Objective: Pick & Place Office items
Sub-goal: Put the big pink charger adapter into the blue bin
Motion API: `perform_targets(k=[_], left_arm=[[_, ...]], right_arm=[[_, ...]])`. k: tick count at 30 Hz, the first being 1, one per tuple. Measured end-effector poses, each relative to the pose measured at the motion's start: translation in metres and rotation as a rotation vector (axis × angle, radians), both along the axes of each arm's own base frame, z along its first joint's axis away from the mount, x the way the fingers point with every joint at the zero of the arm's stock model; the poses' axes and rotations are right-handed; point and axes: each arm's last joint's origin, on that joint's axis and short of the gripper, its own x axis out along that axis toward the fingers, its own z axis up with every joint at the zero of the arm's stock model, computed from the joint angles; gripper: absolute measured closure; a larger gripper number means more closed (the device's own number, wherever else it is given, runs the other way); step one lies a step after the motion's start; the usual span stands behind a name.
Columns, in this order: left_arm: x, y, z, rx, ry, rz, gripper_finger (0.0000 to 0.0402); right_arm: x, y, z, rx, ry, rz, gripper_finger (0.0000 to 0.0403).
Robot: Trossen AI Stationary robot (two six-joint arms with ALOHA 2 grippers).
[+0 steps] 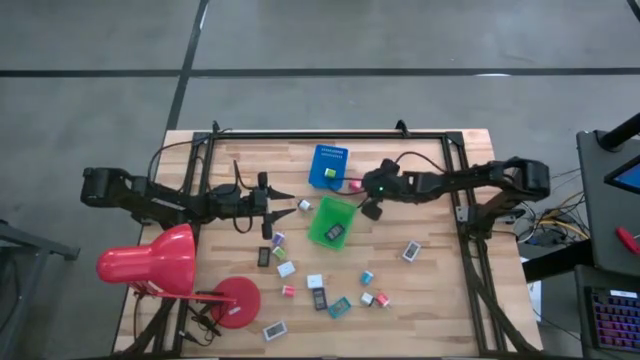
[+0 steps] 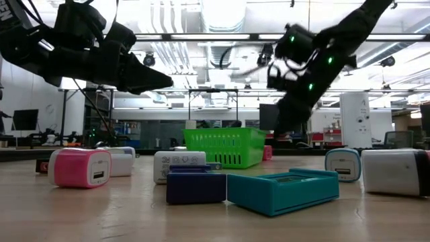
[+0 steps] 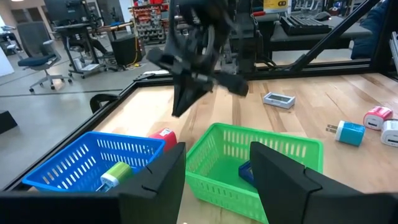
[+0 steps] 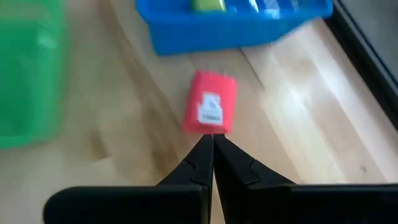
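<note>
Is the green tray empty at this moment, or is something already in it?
Not empty. The green tray holds one dark flat item, seen from above; the left wrist view shows a blue piece inside.

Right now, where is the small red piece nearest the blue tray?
In the high view, the red piece lies on the table just right of the blue tray, above the green tray, with the right tool close by.

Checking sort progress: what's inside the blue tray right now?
The blue tray holds a yellow-green item, which also shows in the left wrist view. The tray's wall hides much of the floor there, so more could be inside.
</note>
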Motion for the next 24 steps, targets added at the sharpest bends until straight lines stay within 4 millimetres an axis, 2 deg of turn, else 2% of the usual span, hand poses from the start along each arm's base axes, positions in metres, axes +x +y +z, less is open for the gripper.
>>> perform_targets(k=[4,8,15,20,24], left_arm=[[0.0,0.0,0.0,0.002,0.0,0.0,0.022],[0.0,0.0,0.0,0.003,0.0,0.0,0.022],[0.0,0.0,0.0,0.003,0.0,-0.001,0.022],[0.0,0.0,0.0,0.004,0.0,-0.002,0.022],[0.0,0.0,0.0,0.005,0.002,-0.005,0.022]], right_arm=[[-0.006,-0.005,0.018,0.05,-0.082,0.071,0.0393],[-0.011,-0.019,0.021,0.17,-0.147,0.075,0.0373],[-0.007,-0.039,0.017,0.246,-0.138,0.073,0.0278],[0.009,-0.05,0.026,0.271,-0.056,0.064,0.0201],[0.025,-0.057,0.033,0.3,0.038,0.073,0.016]])
